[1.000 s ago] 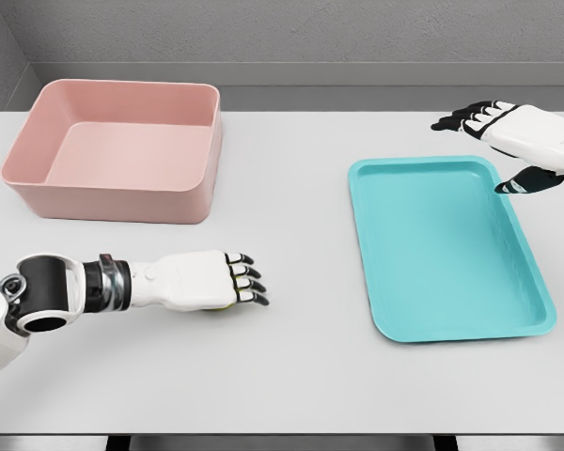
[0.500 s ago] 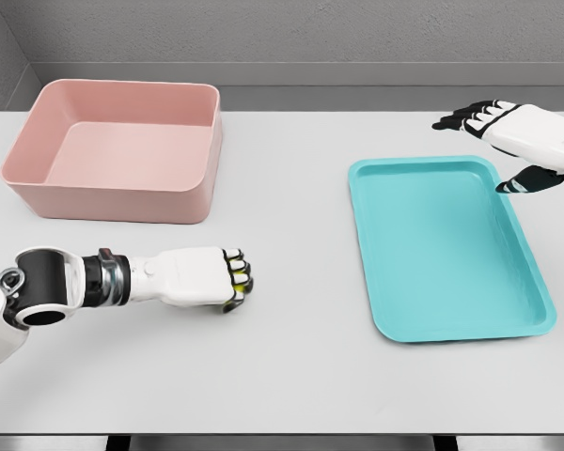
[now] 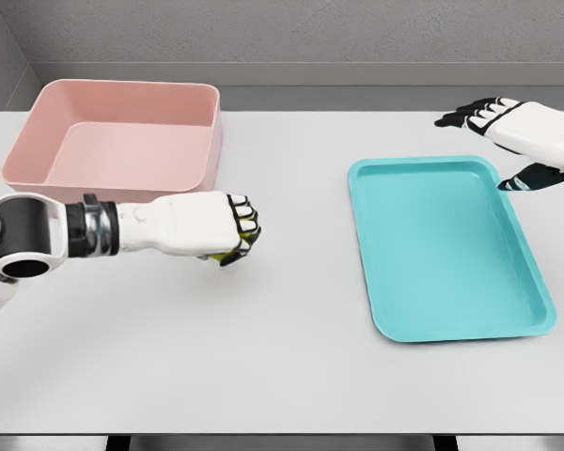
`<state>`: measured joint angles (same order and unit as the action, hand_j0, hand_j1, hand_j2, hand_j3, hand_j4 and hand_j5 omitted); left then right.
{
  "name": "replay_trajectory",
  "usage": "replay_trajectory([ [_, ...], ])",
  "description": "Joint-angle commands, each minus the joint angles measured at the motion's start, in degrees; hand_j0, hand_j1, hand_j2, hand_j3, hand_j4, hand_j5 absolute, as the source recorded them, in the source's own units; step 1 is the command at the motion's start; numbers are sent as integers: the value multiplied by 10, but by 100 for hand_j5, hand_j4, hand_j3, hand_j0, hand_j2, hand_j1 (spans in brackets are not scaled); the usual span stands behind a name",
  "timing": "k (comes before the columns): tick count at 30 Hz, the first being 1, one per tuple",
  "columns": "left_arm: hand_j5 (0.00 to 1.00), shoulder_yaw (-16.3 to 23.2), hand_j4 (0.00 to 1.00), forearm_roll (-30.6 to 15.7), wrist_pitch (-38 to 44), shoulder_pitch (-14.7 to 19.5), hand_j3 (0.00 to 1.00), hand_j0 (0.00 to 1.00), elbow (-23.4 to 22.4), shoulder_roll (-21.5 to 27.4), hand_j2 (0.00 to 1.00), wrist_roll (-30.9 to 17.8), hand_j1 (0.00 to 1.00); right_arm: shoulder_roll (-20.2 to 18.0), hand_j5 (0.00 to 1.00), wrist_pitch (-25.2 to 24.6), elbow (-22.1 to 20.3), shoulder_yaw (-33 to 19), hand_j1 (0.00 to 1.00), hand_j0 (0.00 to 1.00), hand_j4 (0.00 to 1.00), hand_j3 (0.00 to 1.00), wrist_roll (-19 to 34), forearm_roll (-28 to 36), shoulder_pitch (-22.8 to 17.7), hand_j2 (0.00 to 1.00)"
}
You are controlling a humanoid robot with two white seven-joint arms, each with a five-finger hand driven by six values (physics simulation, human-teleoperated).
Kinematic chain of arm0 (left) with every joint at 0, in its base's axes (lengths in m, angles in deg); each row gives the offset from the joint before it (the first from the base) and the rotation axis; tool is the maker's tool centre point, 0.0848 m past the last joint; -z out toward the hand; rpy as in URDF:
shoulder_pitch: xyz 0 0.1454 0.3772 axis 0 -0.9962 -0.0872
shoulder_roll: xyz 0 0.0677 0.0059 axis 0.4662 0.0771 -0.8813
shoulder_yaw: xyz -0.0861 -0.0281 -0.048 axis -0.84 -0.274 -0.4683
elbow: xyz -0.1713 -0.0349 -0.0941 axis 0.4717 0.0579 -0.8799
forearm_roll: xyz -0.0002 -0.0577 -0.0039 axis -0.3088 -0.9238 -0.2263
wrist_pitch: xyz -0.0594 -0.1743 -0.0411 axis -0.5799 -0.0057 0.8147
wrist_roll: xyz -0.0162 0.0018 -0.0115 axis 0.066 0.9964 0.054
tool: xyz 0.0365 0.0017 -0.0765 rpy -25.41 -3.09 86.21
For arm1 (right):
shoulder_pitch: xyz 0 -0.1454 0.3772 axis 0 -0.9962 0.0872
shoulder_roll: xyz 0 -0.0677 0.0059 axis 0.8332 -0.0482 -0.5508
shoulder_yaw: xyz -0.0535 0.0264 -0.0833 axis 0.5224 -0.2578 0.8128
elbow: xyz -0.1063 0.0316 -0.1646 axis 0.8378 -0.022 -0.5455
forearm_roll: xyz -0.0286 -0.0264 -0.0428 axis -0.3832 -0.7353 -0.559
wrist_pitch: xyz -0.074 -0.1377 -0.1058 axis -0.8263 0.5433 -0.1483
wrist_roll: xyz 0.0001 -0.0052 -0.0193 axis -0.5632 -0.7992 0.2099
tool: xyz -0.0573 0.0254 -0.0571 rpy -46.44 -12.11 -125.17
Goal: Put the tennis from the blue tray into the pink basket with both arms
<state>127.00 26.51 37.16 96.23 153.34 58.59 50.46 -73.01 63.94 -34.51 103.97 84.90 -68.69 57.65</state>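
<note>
My left hand point(image 3: 227, 233) is curled into a fist around the yellow-green tennis ball point(image 3: 231, 252), of which only slivers show between the fingers. The fist hovers above the white table, just right of the pink basket's front right corner. The pink basket point(image 3: 113, 197) stands at the back left and holds nothing. The blue tray point(image 3: 446, 244) lies on the right and is bare. My right hand point(image 3: 493, 141) hangs open above the tray's far right corner, fingers spread.
The white table point(image 3: 282, 366) ends at a grey wall behind the basket and tray. Its front edge runs along the bottom of the view.
My left hand's fingers closed on the ball, then the hand rose and moved back toward the pink basket. The right hand barely shifted.
</note>
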Motion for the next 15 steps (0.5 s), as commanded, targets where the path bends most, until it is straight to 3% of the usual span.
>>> replay_trajectory([
  [1,15,-20,15,-23,2,0,15,15,-1,1,15,2,15,-1,100,-1,0,-1,100,100,100,100,0,2,0,100],
  [4,16,-67,16,-24,2,-1,16,16,-6,4,16,1,16,-1,100,-1,0,-1,100,100,100,100,0,2,0,100],
  [8,16,-132,16,-22,2,3,16,16,-55,4,16,-4,16,-1,100,0,0,-1,100,100,100,100,0,2,0,100],
  [12,16,-131,16,-20,2,46,16,16,-164,5,16,-5,16,-1,100,0,0,-1,100,100,100,100,0,2,0,100],
  [15,17,-122,17,-15,2,62,17,17,-213,-1,17,-6,17,-1,100,0,0,-1,100,100,100,100,0,2,0,100],
])
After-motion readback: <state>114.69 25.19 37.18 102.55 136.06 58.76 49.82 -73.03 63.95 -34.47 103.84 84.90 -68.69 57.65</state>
